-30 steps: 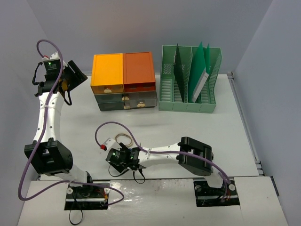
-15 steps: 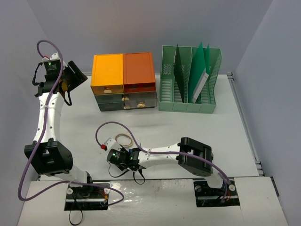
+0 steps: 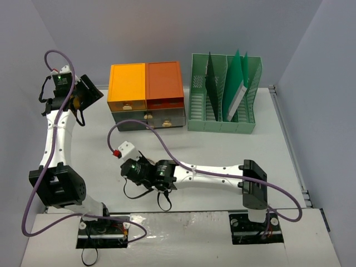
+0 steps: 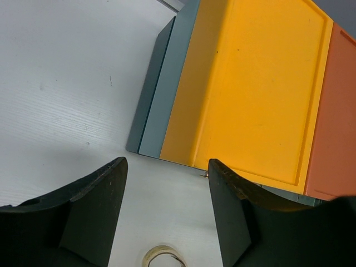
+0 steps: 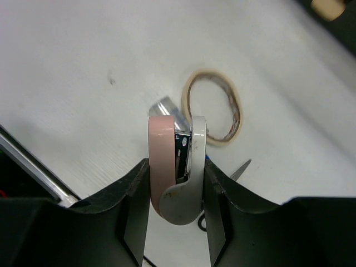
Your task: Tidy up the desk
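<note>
A: Step in hand?

B: Pick-up is judged done. A pink-and-white stapler is clamped in the right gripper, the jaws narrowed onto its sides. The desk lies directly under the hand. A tape ring is seen on it just past the fingertips.

A: Left side?

B: The left gripper is held part-open with nothing in it, above the desk. The yellow-and-orange drawer unit is just ahead of its fingers.

A: Next?

B: The stapler is probably to be carried to that unit, well ahead of the right hand. A drawer under the orange top is seen pulled out, so none would have to be opened first. Clearance over the tape ring is to be kept.
</note>
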You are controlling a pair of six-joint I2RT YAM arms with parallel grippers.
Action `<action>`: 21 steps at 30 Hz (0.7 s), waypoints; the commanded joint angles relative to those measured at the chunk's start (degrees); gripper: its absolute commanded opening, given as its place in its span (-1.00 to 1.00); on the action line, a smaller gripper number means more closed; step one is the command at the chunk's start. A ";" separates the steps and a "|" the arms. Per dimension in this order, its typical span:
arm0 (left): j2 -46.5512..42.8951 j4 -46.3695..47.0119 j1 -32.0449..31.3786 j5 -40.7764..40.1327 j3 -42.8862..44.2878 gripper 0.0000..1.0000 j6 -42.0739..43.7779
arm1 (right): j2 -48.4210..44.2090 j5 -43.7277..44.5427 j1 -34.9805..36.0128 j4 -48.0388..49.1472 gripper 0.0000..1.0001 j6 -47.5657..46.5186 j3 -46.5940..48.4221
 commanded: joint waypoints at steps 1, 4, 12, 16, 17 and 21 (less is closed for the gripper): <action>-2.97 2.65 0.48 -0.15 1.28 0.12 0.04 | -5.35 10.13 -0.08 -4.98 -1.00 -3.24 9.77; -2.97 2.66 0.48 -0.15 1.28 0.12 -0.04 | -5.18 14.76 -1.90 -5.75 -1.00 -3.94 12.98; -2.83 3.14 0.57 0.09 1.00 0.12 -0.35 | -3.58 19.97 -10.94 -5.52 -1.00 -3.19 18.43; -2.63 3.68 0.56 0.36 0.77 0.12 -0.82 | -1.01 20.81 -14.86 -5.48 -1.00 -4.42 22.97; -2.57 3.71 0.52 0.42 0.76 0.12 -0.88 | -0.38 20.68 -16.06 -5.44 -1.00 -4.61 24.23; -2.44 3.89 0.48 0.64 0.67 0.12 -1.01 | 1.82 18.67 -20.70 -5.48 -1.00 -4.71 28.18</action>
